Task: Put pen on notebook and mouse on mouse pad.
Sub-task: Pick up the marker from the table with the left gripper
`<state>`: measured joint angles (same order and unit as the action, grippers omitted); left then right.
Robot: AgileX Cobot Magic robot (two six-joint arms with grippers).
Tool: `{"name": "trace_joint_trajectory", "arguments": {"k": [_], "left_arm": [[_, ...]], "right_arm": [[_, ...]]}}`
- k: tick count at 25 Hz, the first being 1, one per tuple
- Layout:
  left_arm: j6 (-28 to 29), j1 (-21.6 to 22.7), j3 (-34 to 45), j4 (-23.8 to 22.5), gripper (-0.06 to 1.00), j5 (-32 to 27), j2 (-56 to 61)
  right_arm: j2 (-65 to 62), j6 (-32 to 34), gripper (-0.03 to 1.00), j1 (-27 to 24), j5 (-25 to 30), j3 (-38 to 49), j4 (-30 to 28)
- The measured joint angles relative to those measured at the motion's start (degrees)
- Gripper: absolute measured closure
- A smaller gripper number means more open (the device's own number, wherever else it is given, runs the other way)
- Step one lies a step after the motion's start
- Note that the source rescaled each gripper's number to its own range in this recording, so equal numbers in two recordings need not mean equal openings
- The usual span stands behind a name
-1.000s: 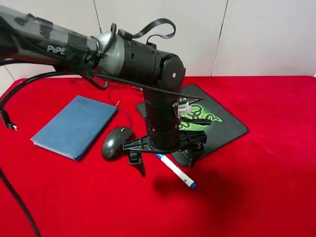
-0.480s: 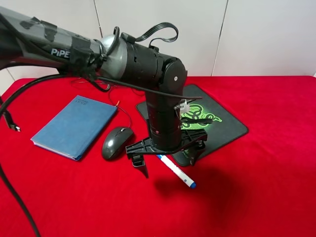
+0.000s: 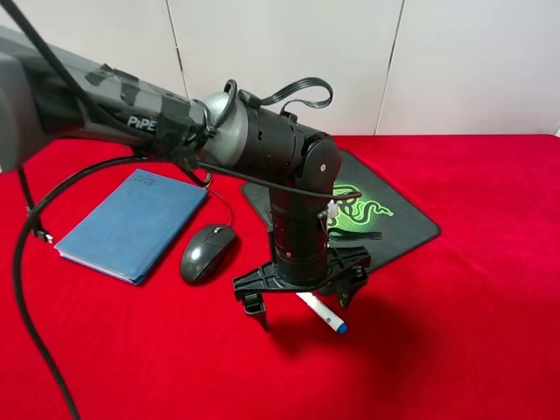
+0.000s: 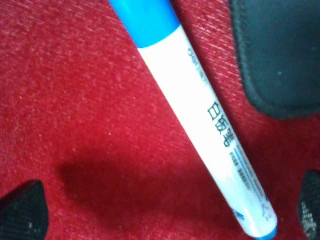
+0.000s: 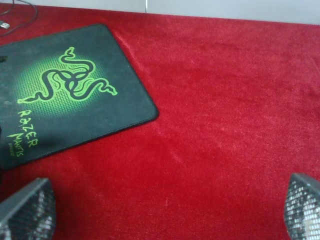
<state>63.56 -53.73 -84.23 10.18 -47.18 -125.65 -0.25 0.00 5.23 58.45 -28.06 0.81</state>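
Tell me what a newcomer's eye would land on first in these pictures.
The big black left arm dominates the high view, its open left gripper poised over the pen on the red cloth. Behind it the mouse pad shows a bright green logo; the mouse and the notebook lie left of it, side by side.

Left arm [image 3: 105, 96] was grey with black tape patches and white "PiPE" lettering [image 3: 143, 123], black wrist housing [image 3: 293, 166], a looped flat black ribbon cable [image 3: 293, 87] on top, and mesh-textured finger pads [image 5: 27, 210].
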Motion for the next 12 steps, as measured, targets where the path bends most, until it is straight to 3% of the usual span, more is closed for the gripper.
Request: {"name": "trace_joint_trajectory", "arguments": {"k": [12], "left_arm": [[4.7, -0.1, 0.0, -3.4, -0.05, 2.0, -0.2]], "right_arm": [[0.0, 0.0, -0.03, 0.0, 0.0, 0.0, 0.0]]}}
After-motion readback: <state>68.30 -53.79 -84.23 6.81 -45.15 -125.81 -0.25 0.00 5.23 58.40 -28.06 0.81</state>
